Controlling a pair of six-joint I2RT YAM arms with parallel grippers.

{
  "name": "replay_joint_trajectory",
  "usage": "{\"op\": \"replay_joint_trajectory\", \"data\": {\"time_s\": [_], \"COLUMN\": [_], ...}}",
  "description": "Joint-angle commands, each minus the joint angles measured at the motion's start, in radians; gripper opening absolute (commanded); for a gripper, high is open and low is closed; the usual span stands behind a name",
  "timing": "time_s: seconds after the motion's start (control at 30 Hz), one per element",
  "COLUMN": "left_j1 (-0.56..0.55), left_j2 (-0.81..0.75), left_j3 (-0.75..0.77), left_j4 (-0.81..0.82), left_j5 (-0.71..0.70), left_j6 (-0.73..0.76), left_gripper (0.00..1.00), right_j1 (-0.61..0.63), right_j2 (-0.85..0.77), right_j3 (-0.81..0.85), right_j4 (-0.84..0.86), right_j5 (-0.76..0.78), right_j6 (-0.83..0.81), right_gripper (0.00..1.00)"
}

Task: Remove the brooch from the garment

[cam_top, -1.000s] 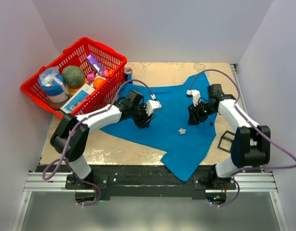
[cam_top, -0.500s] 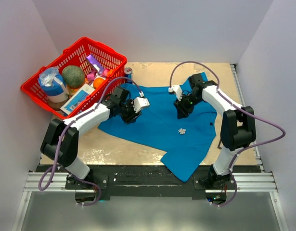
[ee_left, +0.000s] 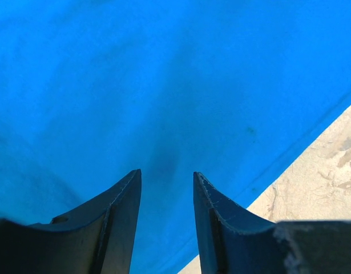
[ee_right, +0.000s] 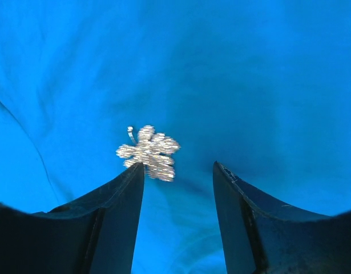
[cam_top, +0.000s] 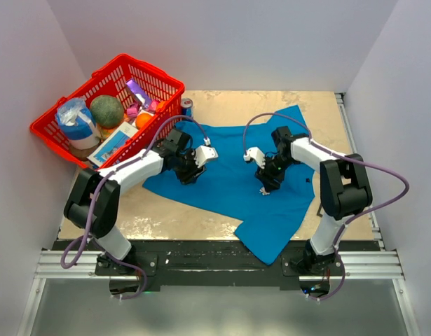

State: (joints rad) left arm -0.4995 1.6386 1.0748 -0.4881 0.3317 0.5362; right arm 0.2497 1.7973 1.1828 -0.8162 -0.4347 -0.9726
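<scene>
The bright blue T-shirt [cam_top: 236, 185] lies spread across the table and fills both wrist views [ee_left: 164, 85] [ee_right: 249, 85]. The silvery sparkly brooch [ee_right: 149, 152] sits on the cloth just ahead of my right gripper's left fingertip; in the top view it is mostly hidden under that gripper. My right gripper [cam_top: 265, 187] [ee_right: 178, 168] is open and empty, low over the shirt's middle. My left gripper [cam_top: 188, 176] [ee_left: 166, 174] is open and empty, low over the shirt's left part near its hem.
A red basket [cam_top: 54, 126] with several groceries stands at the back left, a can [cam_top: 187, 106] beside it. A small black frame [cam_top: 329, 205] lies at the right edge of the shirt. Bare table [ee_left: 329, 171] shows beyond the shirt hem.
My right gripper has moved from the shirt's upper right toward the near side, down onto the brooch's spot. My left gripper has shifted slightly left and back on the shirt.
</scene>
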Motion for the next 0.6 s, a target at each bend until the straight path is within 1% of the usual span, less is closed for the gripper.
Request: {"op": "replay_joint_trajectory", "data": {"time_s": [0.0,0.23,0.4,0.57], "left_j1": [0.013,0.013,0.015,0.013], "left_j2": [0.007,0.012,-0.002,0.003], "left_j3": [0.024,0.027,0.016,0.011], "left_j4": [0.009,0.014,0.011,0.014], "left_j5": [-0.008,-0.013,-0.014,-0.011], "left_j6": [0.013,0.008,0.01,0.011], "left_gripper": [0.47,0.47,0.47,0.47], "right_j1": [0.031,0.068,0.071,0.074], "right_j2": [-0.068,-0.047,-0.039,-0.058], "right_j3": [-0.057,-0.054,-0.055,-0.081], "right_j4": [0.064,0.101,0.06,0.028], "right_j5": [0.039,0.091,0.086,0.096], "right_j6": [-0.051,-0.051,-0.064,-0.093], "right_gripper": [0.56,0.54,0.51,0.52]}}
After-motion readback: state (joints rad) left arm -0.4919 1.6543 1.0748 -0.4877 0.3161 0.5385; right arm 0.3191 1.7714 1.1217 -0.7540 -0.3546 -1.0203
